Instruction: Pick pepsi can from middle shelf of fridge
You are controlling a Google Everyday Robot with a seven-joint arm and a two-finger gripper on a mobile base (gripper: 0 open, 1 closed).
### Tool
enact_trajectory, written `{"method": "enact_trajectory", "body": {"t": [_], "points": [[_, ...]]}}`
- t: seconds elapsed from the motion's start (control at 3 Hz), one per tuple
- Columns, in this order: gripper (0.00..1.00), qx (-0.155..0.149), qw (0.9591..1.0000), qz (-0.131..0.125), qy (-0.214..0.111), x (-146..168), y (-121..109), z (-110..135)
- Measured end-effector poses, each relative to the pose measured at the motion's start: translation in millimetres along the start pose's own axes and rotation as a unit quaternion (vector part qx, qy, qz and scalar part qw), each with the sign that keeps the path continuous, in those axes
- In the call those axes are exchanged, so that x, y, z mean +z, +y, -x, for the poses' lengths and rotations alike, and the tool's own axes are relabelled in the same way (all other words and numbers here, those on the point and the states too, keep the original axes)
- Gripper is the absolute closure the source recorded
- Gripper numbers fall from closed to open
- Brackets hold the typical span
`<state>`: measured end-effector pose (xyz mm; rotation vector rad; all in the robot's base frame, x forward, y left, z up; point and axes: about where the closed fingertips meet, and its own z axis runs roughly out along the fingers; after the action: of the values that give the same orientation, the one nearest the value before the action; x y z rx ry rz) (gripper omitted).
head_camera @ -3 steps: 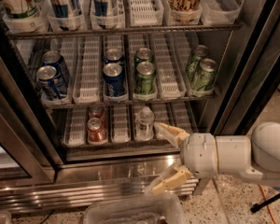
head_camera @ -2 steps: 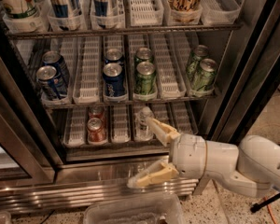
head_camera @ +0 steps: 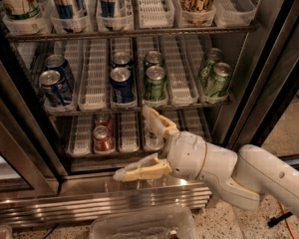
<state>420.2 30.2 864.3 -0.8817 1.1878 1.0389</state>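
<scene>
Pepsi can, blue aluminium (head_camera: 122, 85) | centre frame on dark wire middle shelf (head_camera: 189, 105), untouched | white two-finger gripper (head_camera: 132, 142) shifted left, below it, jaws wide | approach closing

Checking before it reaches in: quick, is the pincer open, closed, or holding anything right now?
Pincer: open, holding nothing, low in front of the dark-framed glass-door fridge.
</scene>
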Motion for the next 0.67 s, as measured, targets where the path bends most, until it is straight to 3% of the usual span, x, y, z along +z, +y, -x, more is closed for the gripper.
{"method": "enact_trajectory", "body": {"t": [0.33, 0.67], "points": [[0.00, 0.022, 0.9997, -0.004, 0.007, 28, -12, 1], [0.00, 0.064, 0.9959, -0.036, 0.053, 56, -22, -11]]}}
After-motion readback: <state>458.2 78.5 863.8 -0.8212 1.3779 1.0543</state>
